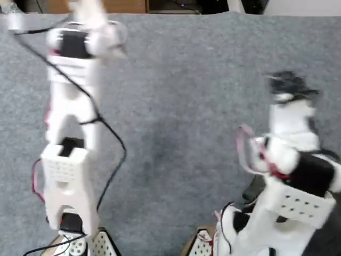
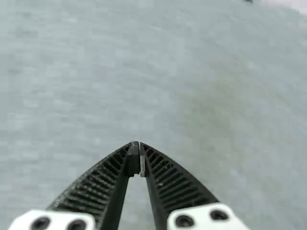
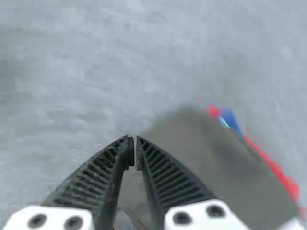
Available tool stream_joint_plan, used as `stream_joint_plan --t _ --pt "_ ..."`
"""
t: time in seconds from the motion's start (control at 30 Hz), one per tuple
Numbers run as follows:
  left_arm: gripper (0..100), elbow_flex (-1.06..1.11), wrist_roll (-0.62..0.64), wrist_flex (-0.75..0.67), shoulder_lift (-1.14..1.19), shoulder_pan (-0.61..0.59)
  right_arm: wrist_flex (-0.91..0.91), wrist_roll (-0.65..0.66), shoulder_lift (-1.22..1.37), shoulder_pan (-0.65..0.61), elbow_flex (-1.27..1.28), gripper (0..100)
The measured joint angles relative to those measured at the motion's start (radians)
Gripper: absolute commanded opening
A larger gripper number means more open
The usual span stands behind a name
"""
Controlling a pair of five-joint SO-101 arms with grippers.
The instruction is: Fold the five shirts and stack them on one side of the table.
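1. Left gripper: the two ribbed black fingers are pressed together at the tips and pinch nothing. Grey table cover lies beyond them; the tips do not touch it.
2. Right gripper: its fingers are likewise closed tip to tip, with nothing between them.
3. Dark grey shape: it lies just beside the right gripper and runs behind one finger, so contact cannot be judged. Red and blue marks along its far edge are too blurred to read as print, stitching or wire. Whether it is one of the shirts cannot be told.
4. High view, one arm: it stretches up the left of the picture over the grey cover. A black cable trails along it, and its far end is smeared white.
5. High view, other arm: it stands at the right with a red wire at the joint (the lower edge of the picture cuts off its base). Its dark tip is blurred.
6. Sides for the two arms in the high view can be settled from the wrist views.
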Motion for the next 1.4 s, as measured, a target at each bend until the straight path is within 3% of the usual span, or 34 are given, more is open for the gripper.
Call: stream_joint_plan --t 0.1,0.2,0.43,0.53,0.67,1.03,1.2,1.4 --pt "2 0.0 -0.044 0.002 0.0 -0.152 -0.038 -0.041 0.0 -0.222 0.0 3.0" --pt "2 0.009 -0.092 0.002 0.0 -0.29 -0.089 -0.057 0.0 -0.365 0.005 3.0" --pt "2 0.264 -0.141 0.003 -0.075 -0.459 -0.368 -0.058 0.002 -0.493 0.149 3.0" --pt "2 0.473 -0.161 0.003 -0.189 -0.47 -0.5 -0.072 0.025 -0.516 0.213 3.0" --pt "2 0.804 -0.181 -0.043 -0.393 -0.47 -0.603 -0.216 0.087 -0.511 0.215 3.2" --pt "2 1.847 -0.244 -0.442 -1.162 -0.396 -0.514 -0.396 0.141 -0.511 0.193 2.9" --pt "2 2.134 -0.25 -0.537 -1.375 -0.365 -0.523 -0.356 0.103 -0.511 0.236 0.5" --pt "2 2.289 -0.25 -0.575 -1.51 -0.364 -0.624 -0.27 -0.15 -0.511 0.486 0.5"
